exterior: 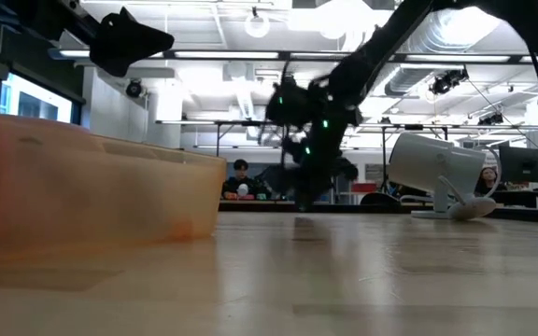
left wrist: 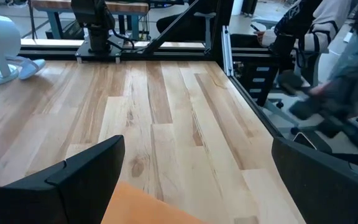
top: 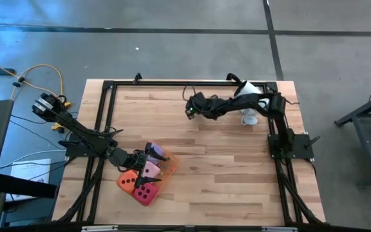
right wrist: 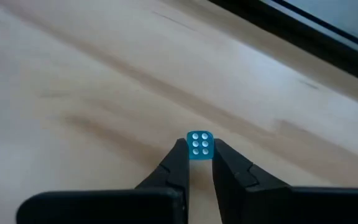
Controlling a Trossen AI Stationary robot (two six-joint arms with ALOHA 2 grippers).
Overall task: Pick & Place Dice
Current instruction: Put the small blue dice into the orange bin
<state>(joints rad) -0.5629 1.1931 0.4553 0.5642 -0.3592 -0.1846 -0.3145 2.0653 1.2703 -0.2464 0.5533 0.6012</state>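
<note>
- The wooden table [top: 224,161] carries a white camera-like device [top: 248,118] near its far right edge.
- An orange tray [top: 166,169] at front left holds the pink [top: 151,170], magenta [top: 145,193], orange [top: 127,182] and purple [top: 155,153] dice, clustered together.
- The left gripper [top: 143,159] hangs wide open above them.
- The right gripper [right wrist: 199,163] pinches a tiny blue die [right wrist: 199,144] showing six white pips, at the table's far middle.

Centre and right half of the table [top: 224,167] are bare wood, open for passage. Front-left is crowded: orange tray [top: 166,169] with pink, magenta, orange and purple dice [top: 145,193] in it, left gripper [top: 142,156] spread wide just over them. Far side: right gripper [top: 190,111] low over the wood, closed around a small blue die [right wrist: 199,144]. White camera-like device [top: 248,117] stands near the far-right corner.
</note>
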